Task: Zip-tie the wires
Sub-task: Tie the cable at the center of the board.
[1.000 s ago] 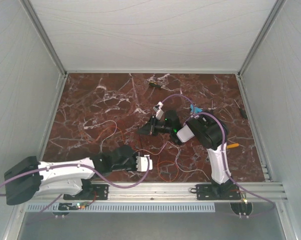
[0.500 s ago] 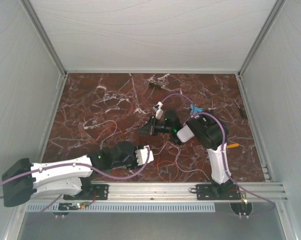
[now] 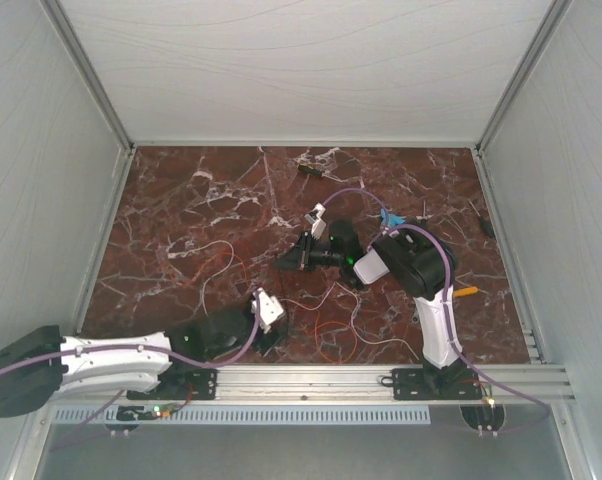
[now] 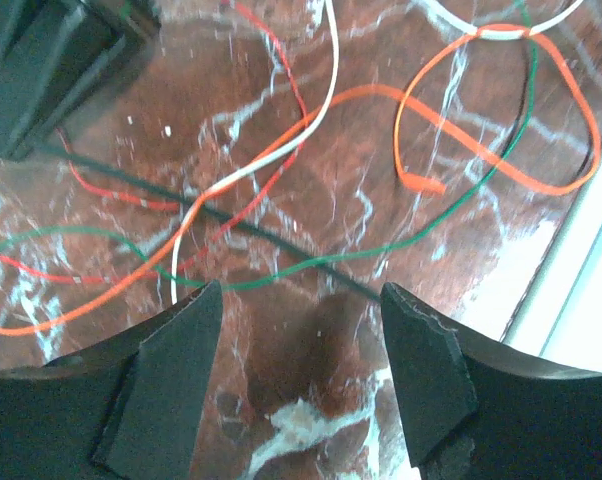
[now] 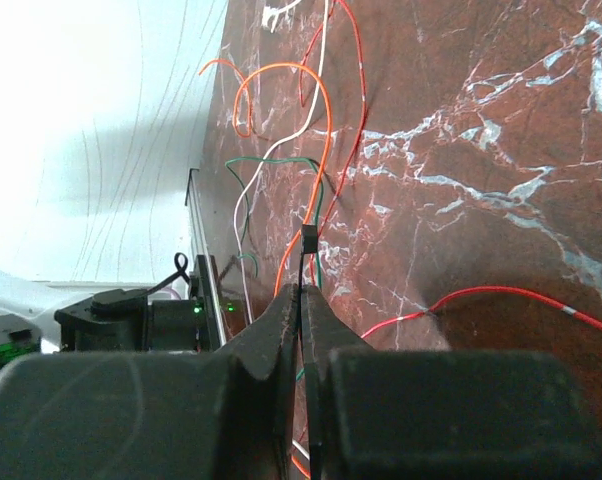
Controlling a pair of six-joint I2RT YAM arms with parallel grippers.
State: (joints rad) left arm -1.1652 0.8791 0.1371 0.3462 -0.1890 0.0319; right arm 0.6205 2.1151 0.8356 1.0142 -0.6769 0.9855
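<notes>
The wires [image 3: 333, 338] lie in a loose tangle on the marble in front of the arms. In the left wrist view orange [image 4: 461, 150], white [image 4: 316, 110], red and green strands cross just beyond my left gripper [image 4: 301, 300]. That gripper is open, with only bare marble between its fingers. In the top view the left gripper [image 3: 269, 336] hangs low at the near edge, beside the tangle. My right gripper [image 5: 302, 292] is shut on a thin black zip tie [image 5: 307, 242], whose head sticks out past the fingertips. It sits mid-table [image 3: 283, 263], above the wires.
A metal rail [image 3: 311, 378] runs along the near edge, just behind the left gripper. A small dark object [image 3: 309, 169] lies at the far middle and another [image 3: 486, 226] by the right wall. Grey walls close in both sides.
The left gripper has opened from shut. Its arm has drawn back to the left and tipped its wrist down over the wires. The right arm has not moved.
</notes>
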